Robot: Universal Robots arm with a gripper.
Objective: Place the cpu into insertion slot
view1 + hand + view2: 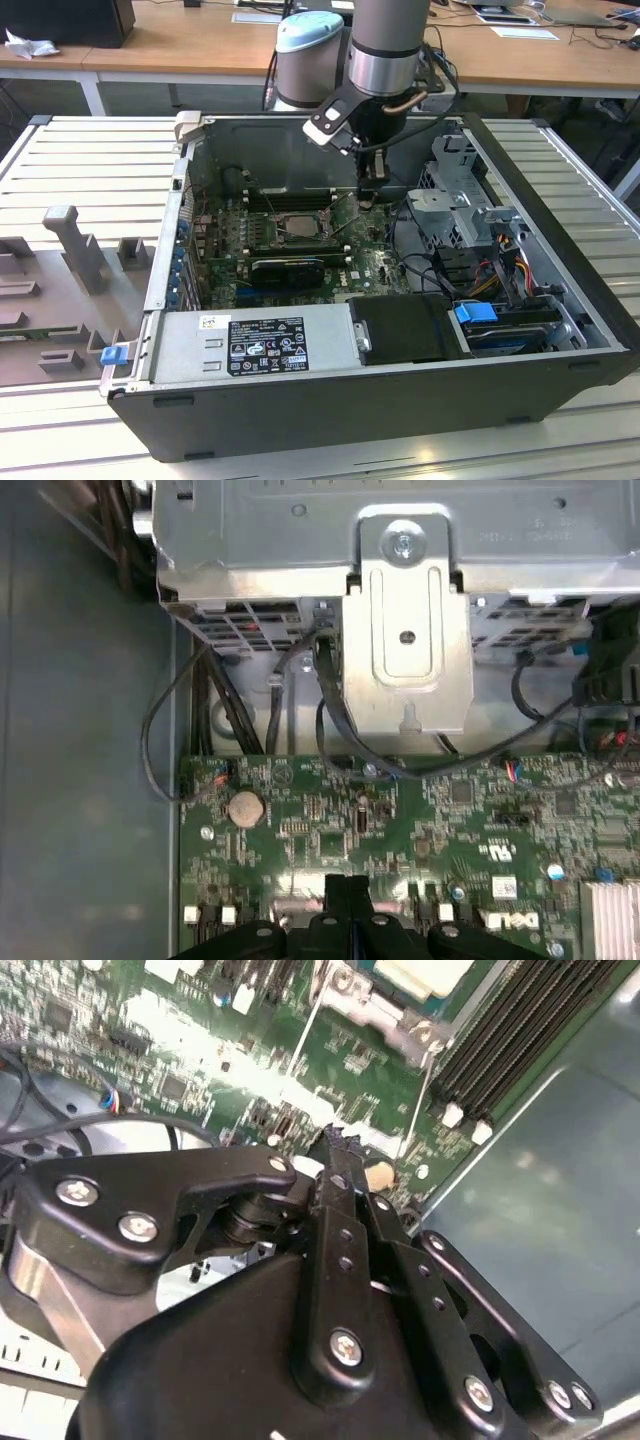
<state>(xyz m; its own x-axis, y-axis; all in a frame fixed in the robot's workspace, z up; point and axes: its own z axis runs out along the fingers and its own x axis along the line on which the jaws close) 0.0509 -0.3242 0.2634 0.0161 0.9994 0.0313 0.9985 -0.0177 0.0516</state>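
Exterior view: square, metal-framed insertion slot [270, 226]

The black gripper [372, 185] hangs inside the open dark computer case [400, 400], over the green motherboard [380, 262], to the exterior view's right of the metal-framed square insertion slot [300, 226].
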